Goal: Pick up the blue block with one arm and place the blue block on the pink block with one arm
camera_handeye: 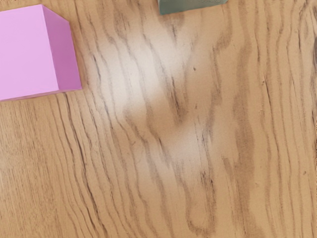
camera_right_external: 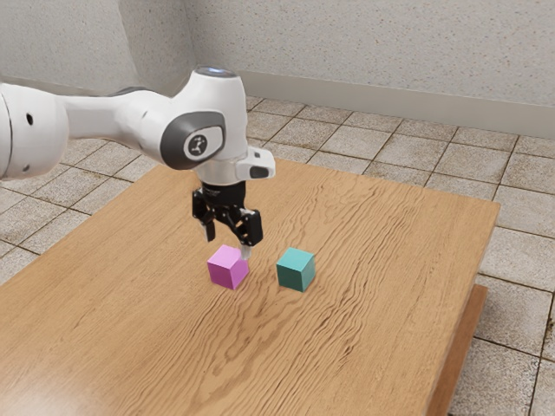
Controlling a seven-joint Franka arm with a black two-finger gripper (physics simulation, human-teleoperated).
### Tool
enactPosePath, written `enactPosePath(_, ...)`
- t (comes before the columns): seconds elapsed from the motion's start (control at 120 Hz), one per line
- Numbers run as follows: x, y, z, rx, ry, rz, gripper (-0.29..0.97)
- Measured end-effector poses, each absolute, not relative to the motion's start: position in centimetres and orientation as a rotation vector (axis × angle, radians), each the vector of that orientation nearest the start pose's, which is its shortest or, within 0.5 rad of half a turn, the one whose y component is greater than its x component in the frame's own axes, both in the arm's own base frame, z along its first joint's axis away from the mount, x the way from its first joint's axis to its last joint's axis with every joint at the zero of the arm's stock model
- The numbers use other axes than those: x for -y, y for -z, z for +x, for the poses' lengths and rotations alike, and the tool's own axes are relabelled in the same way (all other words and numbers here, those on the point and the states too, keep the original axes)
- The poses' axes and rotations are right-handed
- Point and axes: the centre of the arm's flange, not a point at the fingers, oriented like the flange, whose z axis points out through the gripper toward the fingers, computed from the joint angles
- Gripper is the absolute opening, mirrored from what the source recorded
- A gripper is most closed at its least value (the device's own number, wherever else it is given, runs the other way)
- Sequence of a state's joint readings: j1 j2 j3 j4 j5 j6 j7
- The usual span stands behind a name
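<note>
- The table (camera_right_external: 373, 295) carries both blocks on its bare wood. Nothing is stacked, so judging from how things lie, the whole task is left to do.
- The arm (camera_right_external: 130, 121) reaches in from the exterior view's left and ends above and just behind the pink block (camera_right_external: 227, 267).
- The gripper (camera_right_external: 227, 241) hangs just above the pink block's far edge, its fingers parted with nothing between them — it holds no block.
- The blue block (camera_right_external: 296, 269), teal in tone, rests on the table near the pink block, on the exterior view's right of it, with a clear gap between the two. It is neither grasped nor lifted.
- My reading of what is left: cross from the pink block to the blue one, close on it, lift it, and set it on the pink block's top.
- The exterior view gives the finger spread and the hand's height over the pink block. The wrist view gives instead the bare wood beneath the hand, with the pink block (camera_handeye: 32, 52) off to one side of it and an edge of the blue block (camera_handeye: 190, 5) beyond — neither sits squarely under the hand.
</note>
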State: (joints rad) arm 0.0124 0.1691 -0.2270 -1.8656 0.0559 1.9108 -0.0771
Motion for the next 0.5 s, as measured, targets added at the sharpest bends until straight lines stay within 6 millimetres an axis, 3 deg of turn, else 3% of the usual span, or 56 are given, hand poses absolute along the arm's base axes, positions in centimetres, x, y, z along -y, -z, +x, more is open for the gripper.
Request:
enactPosePath(0.125, 13.7, -41.1, 58.3, -0.257, -0.157, -3.111, 0.68)
enactPosePath(0.283, 14.2, -40.2, 60.0, -0.222, -0.14, -3.128, 0.68)
enactPosePath(0.5, 15.1, -37.5, 63.0, -0.206, -0.161, -3.141, 0.68)
